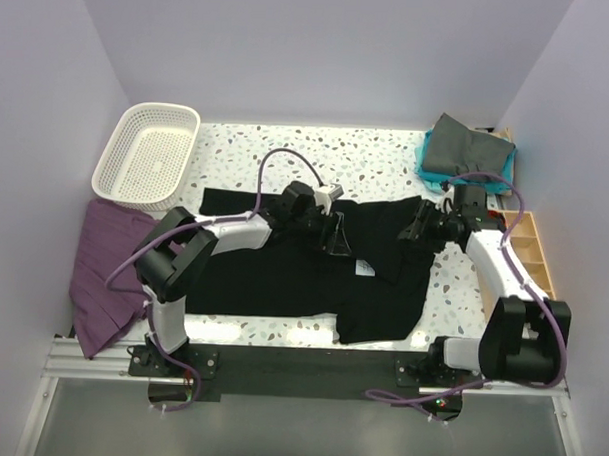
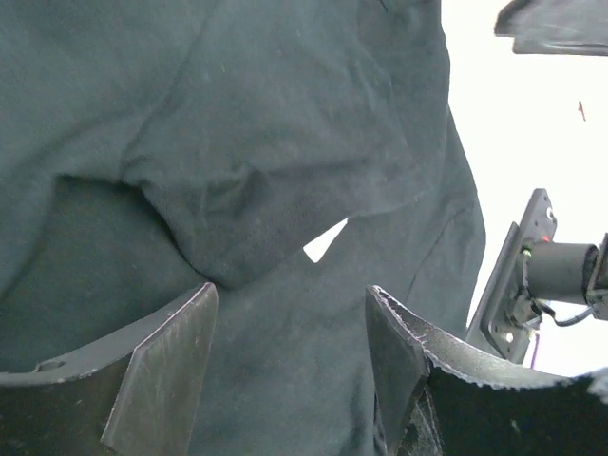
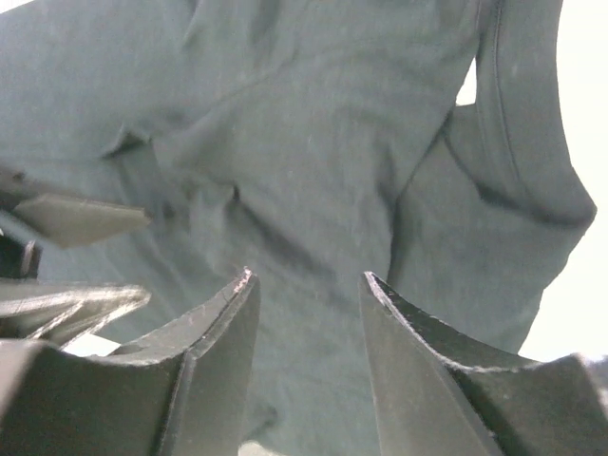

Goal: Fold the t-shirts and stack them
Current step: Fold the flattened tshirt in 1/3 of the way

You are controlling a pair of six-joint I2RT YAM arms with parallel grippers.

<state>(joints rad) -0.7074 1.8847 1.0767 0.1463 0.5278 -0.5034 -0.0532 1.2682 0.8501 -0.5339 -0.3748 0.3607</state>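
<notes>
Left gripper (image 2: 290,304) and right gripper (image 3: 309,285) hover with jaws apart, gripping nothing, over the black tee (image 1: 283,272) lying rumpled on the table (image 1: 397,156). Limp, light, floppy cloth: best pinched at hem corners.

The black t-shirt (image 1: 283,272) lies spread and rumpled mid-table; the grey t-shirt (image 1: 467,146) seemingly rests on the teal t-shirt (image 1: 428,162) at far right.

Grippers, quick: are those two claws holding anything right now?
Left gripper: open, holding nothing, above the black t-shirt.
Right gripper: open, holding nothing, above it too.
</notes>
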